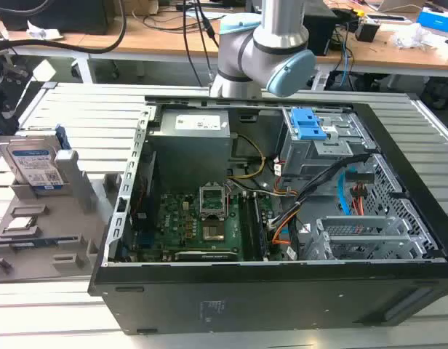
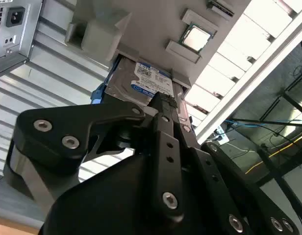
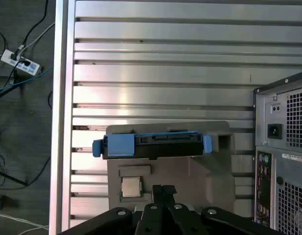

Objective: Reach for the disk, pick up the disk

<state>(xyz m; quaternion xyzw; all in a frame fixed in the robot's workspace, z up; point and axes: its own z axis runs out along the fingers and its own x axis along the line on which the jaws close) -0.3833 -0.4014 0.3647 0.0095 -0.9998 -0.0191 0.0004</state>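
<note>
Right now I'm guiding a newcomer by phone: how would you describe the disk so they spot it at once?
Start at the open computer case; on the exterior view's left of it sits a grey tray. The disk stands upright in it, a silver slab with a blue-and-white label and blue side frame, unlike the small square chip lying flat.

Lab: opened computer (image 1: 268, 309), cluttered benches (image 1: 153, 36)

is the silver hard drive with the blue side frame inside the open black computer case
No, the silver hard drive stands upright in a grey plastic holder outside the black case.
</note>
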